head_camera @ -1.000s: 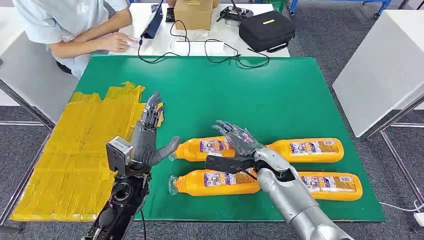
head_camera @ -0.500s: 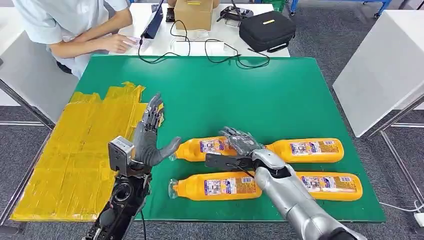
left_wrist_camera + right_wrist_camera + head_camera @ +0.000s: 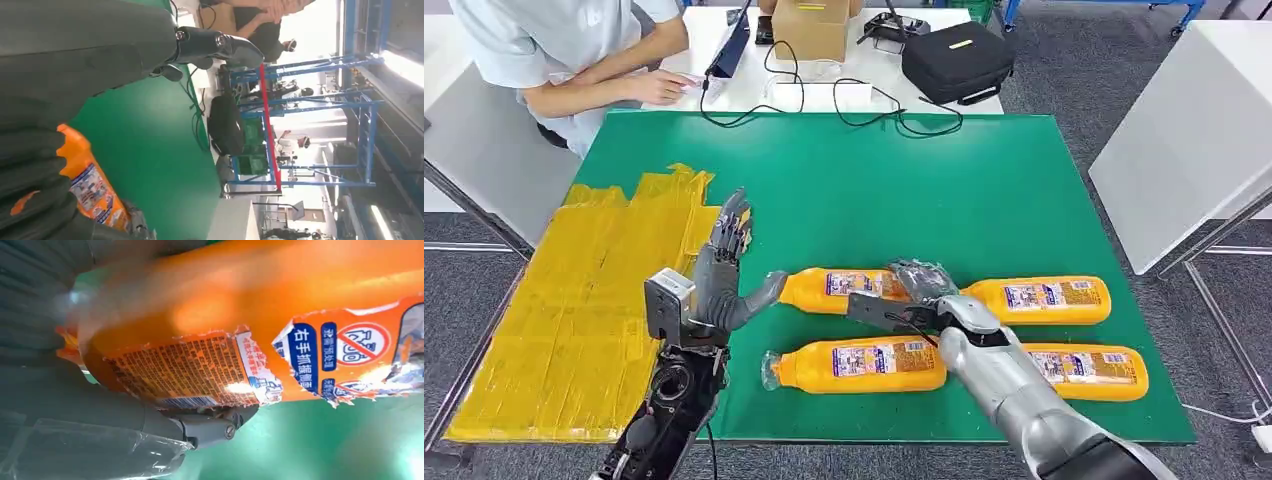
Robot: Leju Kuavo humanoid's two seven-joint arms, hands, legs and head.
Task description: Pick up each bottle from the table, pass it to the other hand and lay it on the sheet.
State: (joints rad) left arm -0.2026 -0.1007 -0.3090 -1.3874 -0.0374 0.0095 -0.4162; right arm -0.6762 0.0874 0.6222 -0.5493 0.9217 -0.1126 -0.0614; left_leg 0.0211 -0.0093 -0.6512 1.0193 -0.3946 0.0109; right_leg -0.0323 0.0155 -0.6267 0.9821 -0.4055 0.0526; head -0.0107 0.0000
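Four orange bottles (image 3: 864,364), one yellow sheet (image 3: 574,310).

Grey carpet (image 3: 1064,60) covers the floor around the green-topped table (image 3: 984,190). Beyond its far edge stands a white desk (image 3: 754,95) carrying a cardboard box (image 3: 812,28), a black case (image 3: 957,62) and trailing black cables (image 3: 894,110), where a seated person (image 3: 564,60) leans. Another white table (image 3: 1184,130) stands to the right, and the left wrist view shows blue metal racking (image 3: 320,120) under bright light.

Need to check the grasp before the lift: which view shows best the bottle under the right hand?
The right wrist view: the bottle is close up there, label legible, with the thumb against it. The head view shows the whole bottle lying on the green table, partly covered by the right hand. The left wrist view shows much of it, partly hidden by the left hand.
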